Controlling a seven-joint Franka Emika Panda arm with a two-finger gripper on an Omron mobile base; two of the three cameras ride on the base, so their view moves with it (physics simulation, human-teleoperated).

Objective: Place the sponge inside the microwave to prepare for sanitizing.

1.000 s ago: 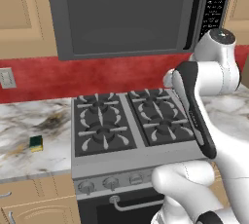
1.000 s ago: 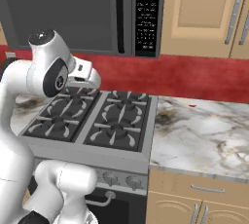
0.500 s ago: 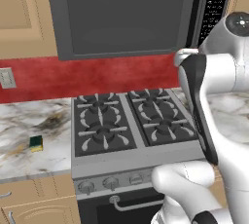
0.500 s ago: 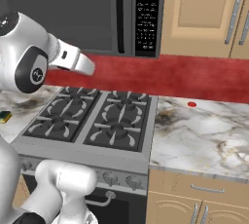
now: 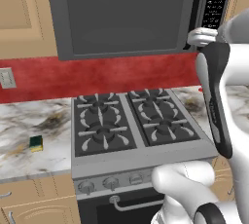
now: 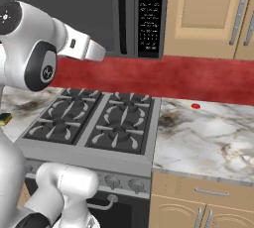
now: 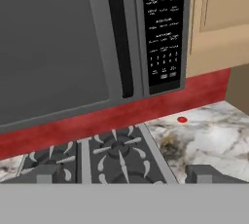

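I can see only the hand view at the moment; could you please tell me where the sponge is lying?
Observer: The small yellow sponge with the dark green scrub top lies on the marbled stone counter, left of the black-grated gas stove.
Operator: Thank you. Which face is up?
Observer: The green scrub face is up, with the yellow body showing along its edge.
Operator: And is anything beside it?
Observer: Nothing touches it; a pale wall outlet sits on the red backsplash above that counter.
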